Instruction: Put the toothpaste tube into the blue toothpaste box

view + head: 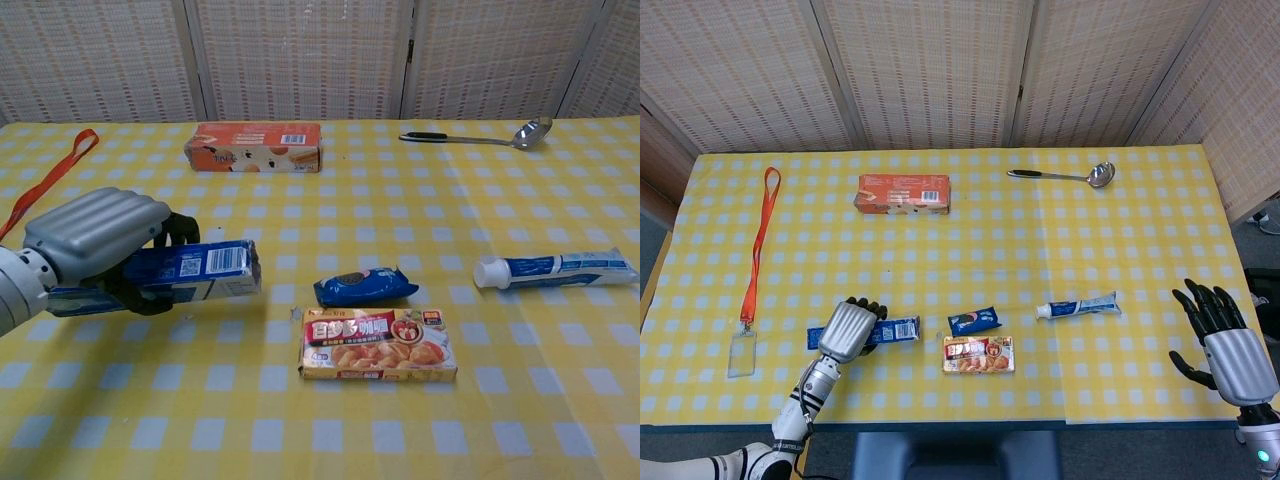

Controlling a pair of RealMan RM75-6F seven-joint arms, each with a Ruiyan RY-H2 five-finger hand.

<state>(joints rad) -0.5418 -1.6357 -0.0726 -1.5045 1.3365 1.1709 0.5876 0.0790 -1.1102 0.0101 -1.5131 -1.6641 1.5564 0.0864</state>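
Toothpaste tube (1077,306) lies flat on the yellow checked tablecloth (970,250), white cap pointing to 9 o'clock, at about 4 o'clock from the table's middle in the head view; nothing touches it. Well apart from it, toward 9 o'clock, the blue toothpaste box (190,272) is gripped by the left hand (95,240), whose fingers curl over the box's top and far side. In the chest view the box appears raised off the cloth, its barcoded end pointing to 3 o'clock (the other end is hidden behind the hand).

The right hand (1225,340) hangs off the table's edge at 4 o'clock, palm side down, fingers spread and holding nothing.

Between box and tube sit a small dark blue snack packet (365,286) and, just at its 6 o'clock, a flat curry box (378,344). At 12 o'clock lie an orange biscuit box (902,193) and a metal ladle (1065,176); an orange lanyard (758,245) with a clear badge holder runs along the 9 o'clock edge.
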